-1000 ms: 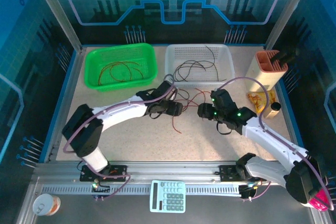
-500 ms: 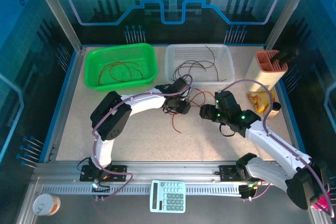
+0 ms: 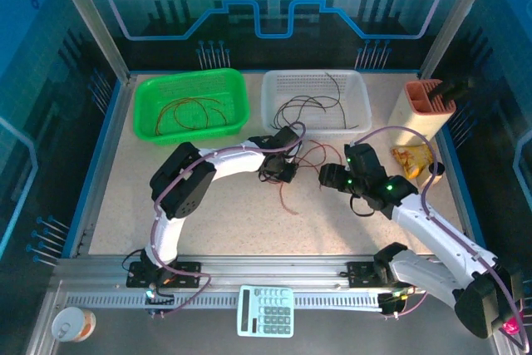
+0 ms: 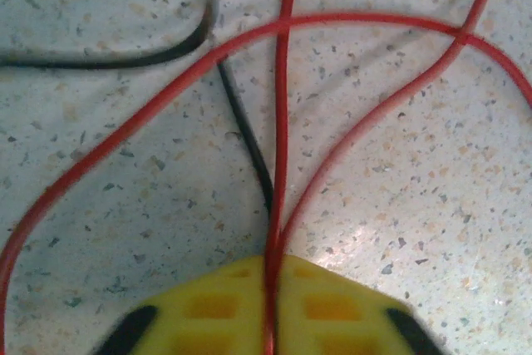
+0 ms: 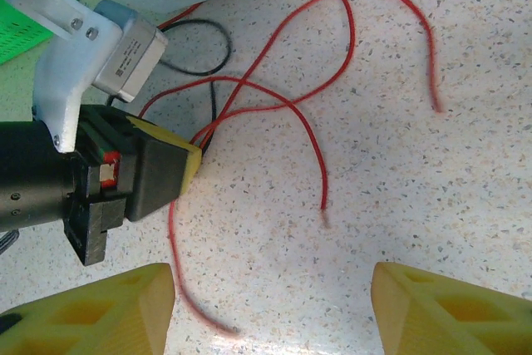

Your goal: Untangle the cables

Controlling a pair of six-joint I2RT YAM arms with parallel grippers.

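Note:
A tangle of thin red and black cables [image 3: 304,155] lies on the speckled table between my two grippers. My left gripper [image 3: 278,174] is shut on a red cable [image 4: 281,122], which runs straight out from between its yellow fingertips [image 4: 208,305]; a second red strand and a black cable [image 4: 245,135] cross just in front. In the right wrist view the left gripper [image 5: 170,164] sits at the left with red cable [image 5: 320,155] loops spreading right. My right gripper [image 5: 270,288] hangs open above bare table, just right of the tangle, holding nothing.
A green basket [image 3: 150,93] with red wires and a white basket [image 3: 274,89] with black wires stand at the back. A tan holder [image 3: 424,106] and a yellow packet [image 3: 409,160] sit at the right. A calculator [image 3: 266,311] lies on the front rail.
My left gripper has moved right into the tangle and shut on a red cable. The loose red end below it has shifted slightly. The right gripper edged a little to the right.

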